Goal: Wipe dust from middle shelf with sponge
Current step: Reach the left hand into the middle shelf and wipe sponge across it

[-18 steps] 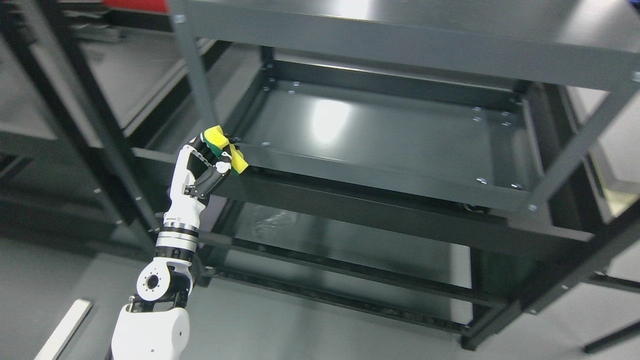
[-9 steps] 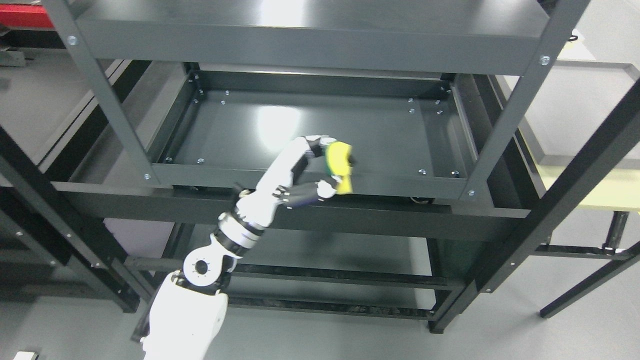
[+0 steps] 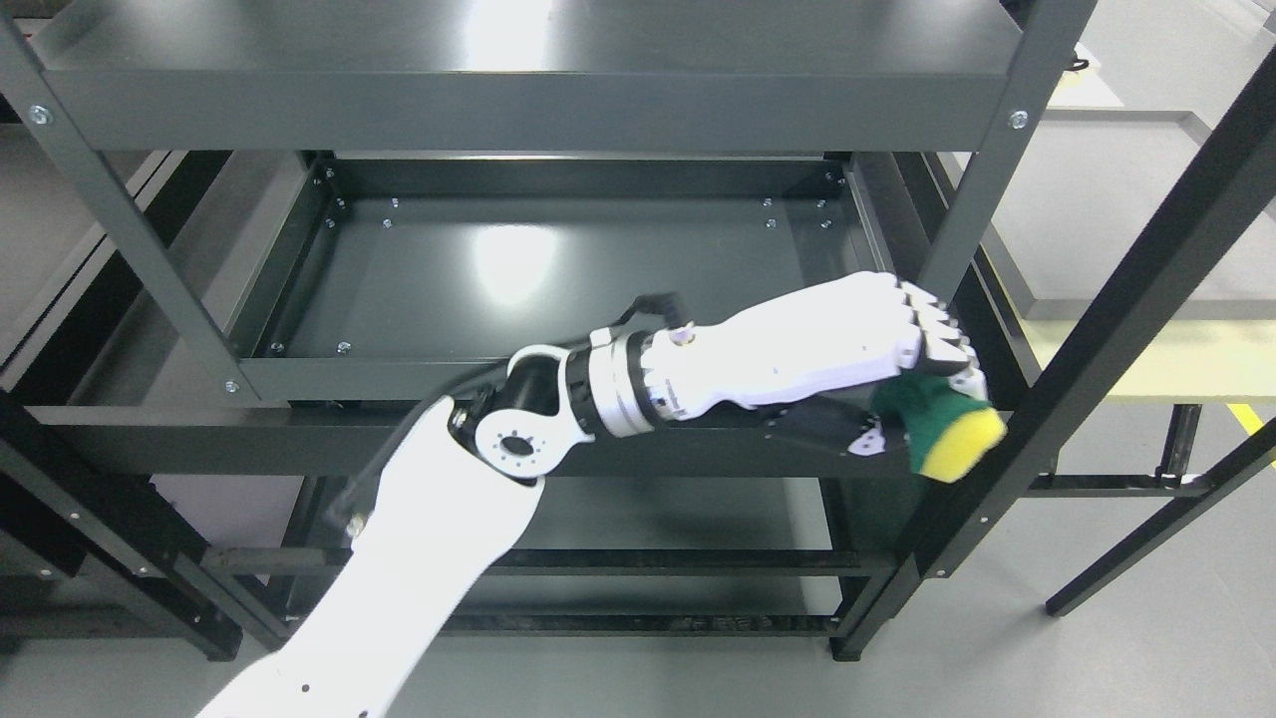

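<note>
Our left hand (image 3: 877,369) pinches the sponge (image 3: 945,431) under its fingertips, at the middle shelf's (image 3: 558,279) front right corner; we are carrying it through the air in front of the rack, not wiping.

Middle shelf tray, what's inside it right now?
The middle shelf shows only bare dark metal with bolt heads and glare. The left hand, holding the sponge, covers its front right corner, so that patch cannot be seen.
</note>
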Robot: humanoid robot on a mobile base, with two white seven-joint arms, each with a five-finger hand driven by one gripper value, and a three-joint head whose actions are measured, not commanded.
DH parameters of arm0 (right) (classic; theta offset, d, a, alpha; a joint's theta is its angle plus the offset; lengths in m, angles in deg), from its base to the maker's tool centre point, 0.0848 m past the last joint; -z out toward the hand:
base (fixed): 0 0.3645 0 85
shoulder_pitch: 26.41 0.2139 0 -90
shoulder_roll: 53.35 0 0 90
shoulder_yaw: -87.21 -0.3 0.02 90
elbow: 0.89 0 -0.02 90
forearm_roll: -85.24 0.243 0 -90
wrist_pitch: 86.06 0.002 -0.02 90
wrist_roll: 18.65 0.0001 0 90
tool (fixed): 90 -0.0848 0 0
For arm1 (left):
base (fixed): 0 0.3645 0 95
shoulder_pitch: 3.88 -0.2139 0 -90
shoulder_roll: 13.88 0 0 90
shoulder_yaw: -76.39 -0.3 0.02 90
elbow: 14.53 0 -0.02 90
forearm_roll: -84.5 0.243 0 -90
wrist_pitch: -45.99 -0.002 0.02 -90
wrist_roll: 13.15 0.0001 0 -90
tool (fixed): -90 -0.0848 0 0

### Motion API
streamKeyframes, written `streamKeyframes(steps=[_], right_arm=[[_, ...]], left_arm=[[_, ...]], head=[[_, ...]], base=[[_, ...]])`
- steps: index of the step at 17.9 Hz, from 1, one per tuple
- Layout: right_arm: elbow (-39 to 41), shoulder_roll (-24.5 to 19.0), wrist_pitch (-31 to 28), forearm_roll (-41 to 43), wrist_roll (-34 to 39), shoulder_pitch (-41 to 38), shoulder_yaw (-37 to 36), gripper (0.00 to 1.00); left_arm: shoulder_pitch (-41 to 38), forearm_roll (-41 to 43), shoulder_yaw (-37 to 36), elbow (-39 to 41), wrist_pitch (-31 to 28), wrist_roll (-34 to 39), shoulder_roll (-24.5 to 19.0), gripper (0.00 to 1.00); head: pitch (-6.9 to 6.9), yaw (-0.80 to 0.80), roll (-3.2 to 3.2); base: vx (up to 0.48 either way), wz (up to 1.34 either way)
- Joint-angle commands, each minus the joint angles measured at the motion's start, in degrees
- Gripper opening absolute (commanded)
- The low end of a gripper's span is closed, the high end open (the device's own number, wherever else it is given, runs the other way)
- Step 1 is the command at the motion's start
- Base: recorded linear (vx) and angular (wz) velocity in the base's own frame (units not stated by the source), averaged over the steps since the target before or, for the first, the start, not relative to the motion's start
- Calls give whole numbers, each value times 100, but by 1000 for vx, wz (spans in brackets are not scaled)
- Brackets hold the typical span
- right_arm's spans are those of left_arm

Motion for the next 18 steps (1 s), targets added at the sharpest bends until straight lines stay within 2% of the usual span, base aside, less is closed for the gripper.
streamKeyframes(steps=[1,5,7,14,18], right_arm=[[100,100,-415,0,-1,-1,0,100],[100,100,-415,0,-1,8,0,100],[100,100,-415,0,-1,-1,0,100],[100,100,-415,0,-1,-1,0,100],[100,100,-415,0,-1,8,0,100]], left_arm=[[1637,1251,95,443,134,-545,-100,0],[2465,2489,1255,409,134,-607,-100,0],[2562,2746,1495,408,134,-607,-100,0],[2229,3239,1864,294,134,-616,-100,0],[1896,3213,2136,303,134,-625,-500,0]], head=[[0,0,0],[0,0,0],[0,0,0],[0,0,0],[0,0,0]], base=[[23,-69],[13,-18],[3,49],[-6,41],[0,-3]])
